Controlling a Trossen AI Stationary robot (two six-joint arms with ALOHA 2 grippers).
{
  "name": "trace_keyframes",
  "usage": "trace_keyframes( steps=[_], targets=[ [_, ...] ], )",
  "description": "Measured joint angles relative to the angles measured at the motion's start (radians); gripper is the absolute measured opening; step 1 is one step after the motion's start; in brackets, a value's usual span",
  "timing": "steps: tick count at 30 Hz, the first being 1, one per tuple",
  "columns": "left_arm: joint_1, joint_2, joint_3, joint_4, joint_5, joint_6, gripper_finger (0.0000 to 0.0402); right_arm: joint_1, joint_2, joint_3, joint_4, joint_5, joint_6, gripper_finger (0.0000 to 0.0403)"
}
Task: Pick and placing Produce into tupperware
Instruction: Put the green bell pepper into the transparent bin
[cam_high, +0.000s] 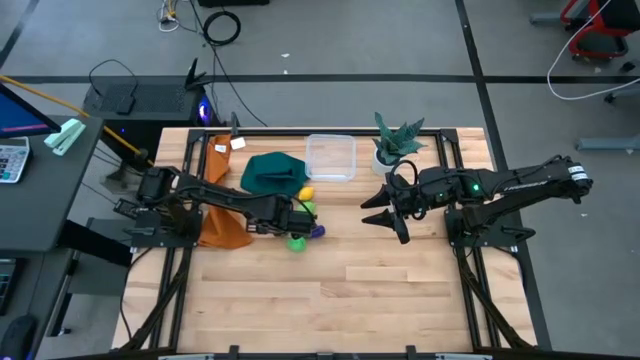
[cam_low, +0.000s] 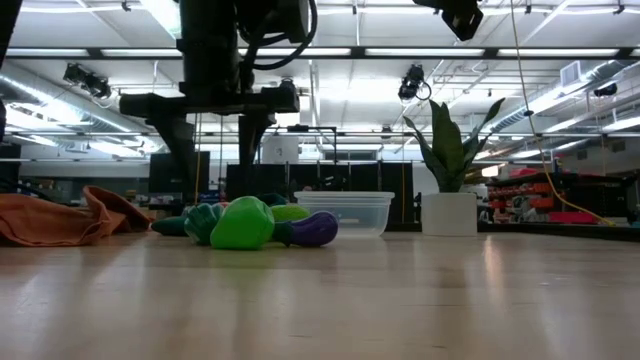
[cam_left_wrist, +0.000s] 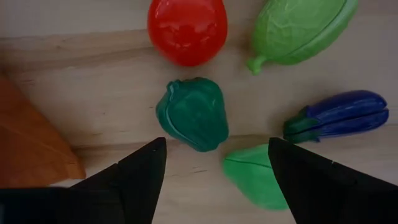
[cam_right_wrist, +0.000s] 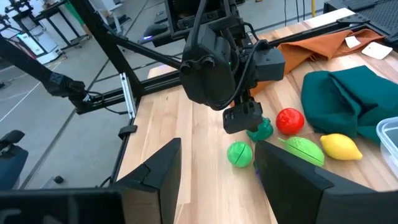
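Below my left fingers (cam_left_wrist: 211, 171), spread wide and holding nothing, sits the dark green pepper (cam_left_wrist: 193, 114), framed between the two tips but untouched. Just beside it crowd the bright green piece (cam_left_wrist: 255, 177), the purple eggplant (cam_left_wrist: 339, 116), the light green leafy piece (cam_left_wrist: 298, 26) and the red tomato (cam_left_wrist: 186, 30), all on the bare table (cam_high: 330, 290). An orange cloth (cam_high: 222, 222) lies close on one side. Past the cluster the yellow lemon (cam_right_wrist: 340, 147) rests against a folded dark green cloth (cam_high: 272, 172). Beyond that cloth stands the clear tupperware (cam_high: 331, 157), empty, near the table's far edge, with a potted plant (cam_high: 392, 143) just beside it. My right fingers (cam_high: 385, 213) hang open and empty, well apart from the produce, near the plant.
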Motion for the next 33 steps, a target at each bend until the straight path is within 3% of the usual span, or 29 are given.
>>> trace_keyframes(
  steps=[25,28,33],
  targets=[
    [-0.001,0.020,0.000,-0.058,-0.052,-0.082,0.0292,0.000,0.000,0.000,-0.014,-0.027,0.001,0.0167],
    [-0.001,0.031,0.001,-0.034,-0.052,-0.088,0.0305,0.000,0.000,0.000,-0.018,-0.032,0.001,0.0167],
    [-0.001,0.068,0.000,-0.071,-0.027,-0.142,0.0363,0.000,0.000,0.000,-0.023,-0.033,0.001,0.0167]
  ],
)
